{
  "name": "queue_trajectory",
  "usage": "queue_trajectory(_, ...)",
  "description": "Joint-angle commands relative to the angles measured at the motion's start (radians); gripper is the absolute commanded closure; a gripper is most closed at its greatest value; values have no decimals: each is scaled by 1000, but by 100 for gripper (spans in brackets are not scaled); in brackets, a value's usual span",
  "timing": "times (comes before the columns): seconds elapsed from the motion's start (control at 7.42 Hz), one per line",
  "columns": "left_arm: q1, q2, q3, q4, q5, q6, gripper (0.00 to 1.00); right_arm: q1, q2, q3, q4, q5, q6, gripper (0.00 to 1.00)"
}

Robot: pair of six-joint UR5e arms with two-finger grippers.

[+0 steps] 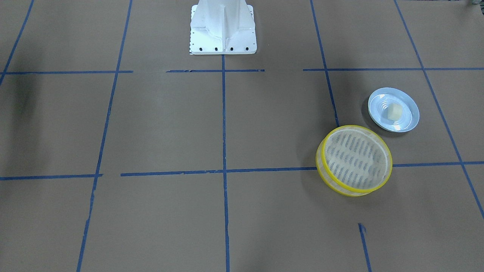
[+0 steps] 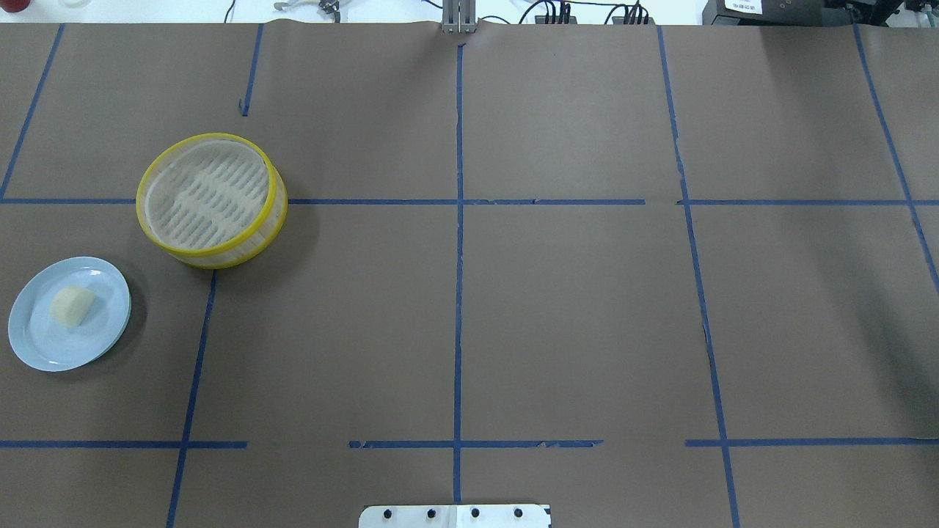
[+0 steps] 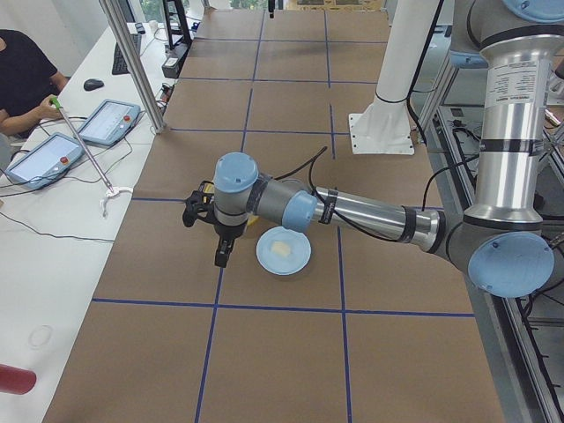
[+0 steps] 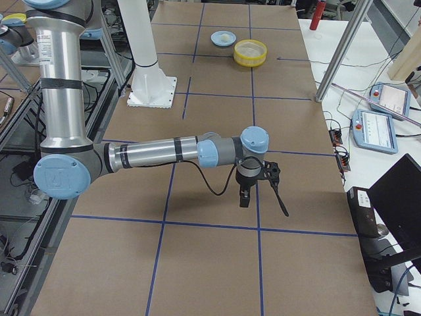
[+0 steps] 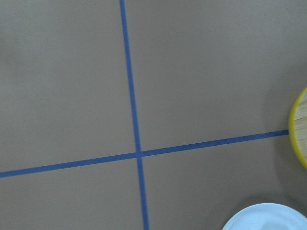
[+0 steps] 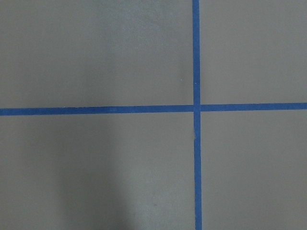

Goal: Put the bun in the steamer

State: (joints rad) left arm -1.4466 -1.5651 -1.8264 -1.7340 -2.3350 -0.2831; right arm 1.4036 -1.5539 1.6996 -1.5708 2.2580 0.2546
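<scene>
The bun [image 1: 395,111] is a small cream lump lying on a pale blue plate [image 1: 410,119]; it also shows in the overhead view [image 2: 71,304]. The steamer [image 1: 355,160], a round yellow-rimmed basket with a slotted base, stands empty beside the plate [image 2: 37,345] and also shows in the overhead view [image 2: 211,199]. My left gripper [image 3: 220,254] hangs above the table next to the plate [image 3: 295,260] and partly hides the steamer. My right gripper [image 4: 245,195] hangs over bare table far from both. Each gripper shows only in a side view, so I cannot tell if either is open.
The table is brown paper with a grid of blue tape lines. The white robot base [image 1: 223,28] stands at the table's middle edge. Operators' tablets [image 3: 110,122] lie on the white bench beyond the far side. The left wrist view shows the plate's rim [image 5: 268,220] and the steamer's edge [image 5: 300,129].
</scene>
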Motion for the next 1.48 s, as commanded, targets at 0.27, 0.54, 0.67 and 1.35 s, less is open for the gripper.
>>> queue_trajectory(0.27, 394, 66, -36, -176, 201, -534, 0, 0, 0, 0, 0, 0, 0, 0)
queue_trajectory(0.54, 438, 132, 85, -497, 201, -646, 0, 0, 0, 0, 0, 0, 0, 0)
queue_trajectory(0.67, 465, 143, 85, -504, 201, -663, 0, 0, 0, 0, 0, 0, 0, 0)
queue_trajectory(1.35, 563, 146, 101, -504, 263, -671, 0, 0, 0, 0, 0, 0, 0, 0)
